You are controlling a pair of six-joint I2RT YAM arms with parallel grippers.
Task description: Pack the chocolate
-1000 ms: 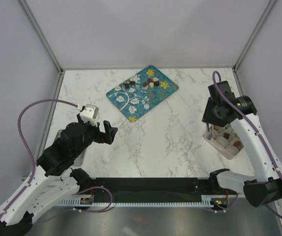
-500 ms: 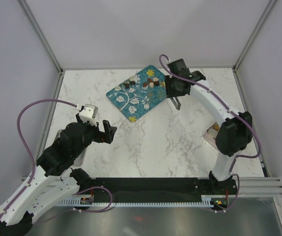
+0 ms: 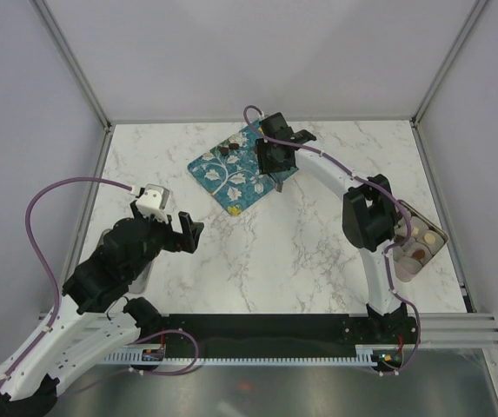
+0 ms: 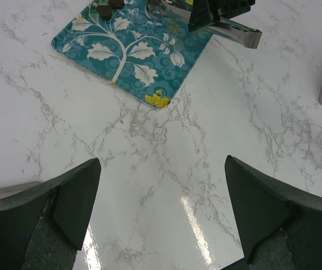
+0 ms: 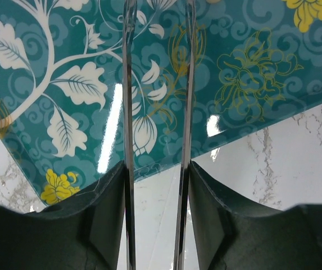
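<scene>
Dark chocolates [image 3: 231,159] sit near the tray's [image 3: 231,187] far edge. Cream and brown ones lie in the box [image 3: 438,233] at the table's [image 3: 301,243] right edge. The right gripper [image 5: 156,191] holds the tongs [image 5: 128,112] narrow, their tips hidden.

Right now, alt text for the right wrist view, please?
The right gripper holds metal tongs, arms slightly apart, reaching over a teal tray painted with white leaves and yellow flowers. White marble table shows below the tray's edge.
</scene>
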